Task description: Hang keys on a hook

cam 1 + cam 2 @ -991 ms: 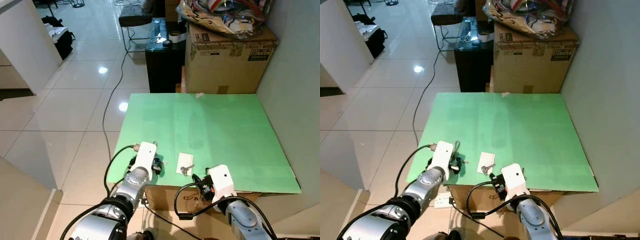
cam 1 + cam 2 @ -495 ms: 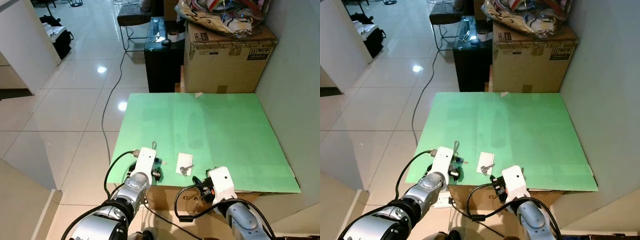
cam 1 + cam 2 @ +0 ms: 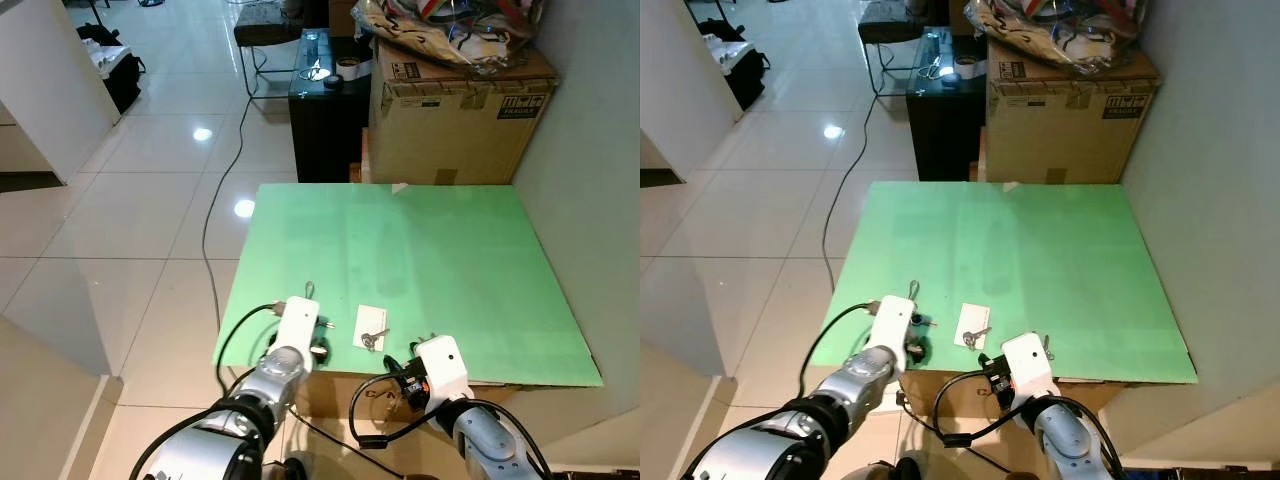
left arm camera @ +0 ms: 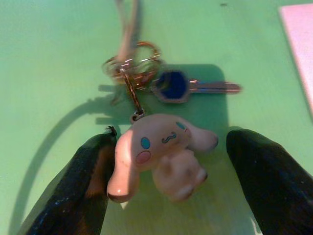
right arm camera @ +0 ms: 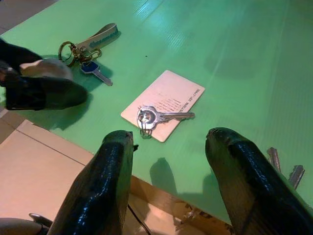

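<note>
Since a second ago the left gripper (image 4: 166,191) has slid slightly back toward the near table edge; the right gripper (image 5: 168,181) has barely shifted. Left fingers (image 4: 78,191) stand spread, straddling the cream cartoon-dog charm (image 4: 159,154) of the key bunch with blue-headed key (image 4: 171,85), one finger touching the charm, the other apart. The bunch lies at lower left of the green tabletop (image 3: 420,260). Right fingers (image 5: 105,176) are spread, hovering near the silver key (image 5: 156,116) resting on a pale rectangular card (image 5: 164,104). More silver keys (image 5: 283,169) lie at the table's near edge, lower right.

Room: brown cardboard box (image 3: 455,105) beyond the table; black cabinet (image 3: 325,110) beside it; glossy white tile floor (image 3: 130,190) with a black cable (image 3: 215,200).
</note>
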Available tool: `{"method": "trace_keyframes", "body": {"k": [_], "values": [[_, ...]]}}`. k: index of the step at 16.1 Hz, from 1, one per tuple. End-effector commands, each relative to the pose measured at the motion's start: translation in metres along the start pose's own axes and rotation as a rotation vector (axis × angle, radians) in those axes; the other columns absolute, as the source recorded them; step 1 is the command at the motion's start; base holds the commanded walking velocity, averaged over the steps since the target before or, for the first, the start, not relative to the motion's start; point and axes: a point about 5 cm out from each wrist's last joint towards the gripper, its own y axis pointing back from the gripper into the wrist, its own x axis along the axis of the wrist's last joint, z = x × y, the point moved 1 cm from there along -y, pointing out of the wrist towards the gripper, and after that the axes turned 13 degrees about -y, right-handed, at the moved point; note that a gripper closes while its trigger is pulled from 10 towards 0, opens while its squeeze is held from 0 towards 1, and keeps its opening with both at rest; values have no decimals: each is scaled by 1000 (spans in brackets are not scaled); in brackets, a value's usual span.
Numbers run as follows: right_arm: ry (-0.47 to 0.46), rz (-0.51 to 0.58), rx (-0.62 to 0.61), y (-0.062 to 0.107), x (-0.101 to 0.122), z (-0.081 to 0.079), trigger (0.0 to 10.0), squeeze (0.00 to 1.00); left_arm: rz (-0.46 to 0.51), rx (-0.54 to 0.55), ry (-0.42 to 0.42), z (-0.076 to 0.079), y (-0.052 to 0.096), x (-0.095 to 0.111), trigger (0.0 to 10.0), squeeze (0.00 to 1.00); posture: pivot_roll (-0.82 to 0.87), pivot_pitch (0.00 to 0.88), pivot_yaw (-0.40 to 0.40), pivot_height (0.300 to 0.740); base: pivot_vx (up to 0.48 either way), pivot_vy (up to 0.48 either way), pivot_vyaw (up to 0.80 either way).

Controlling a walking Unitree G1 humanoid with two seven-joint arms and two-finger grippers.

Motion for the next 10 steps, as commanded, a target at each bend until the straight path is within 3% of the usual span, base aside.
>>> {"method": "trace_keyframes", "body": {"k": [1, 6, 10], "values": [[3, 9, 5, 1, 4, 0, 10000, 0, 4, -13, -11, 1, 0, 3, 0, 0, -264, 62, 99, 740, 0, 0, 0], [-3, 5, 3, 3, 1, -1, 10000, 0, -58, -16, 20, 0, 1, -11, 0, 0, -268, 55, 99, 740, 0, 0, 0], [2, -7, 7, 6, -2, 0, 10000, 0, -50, -23, 15, 1, 1, -12, 0, 0, -272, 45, 89, 740, 0, 0, 0]]}}
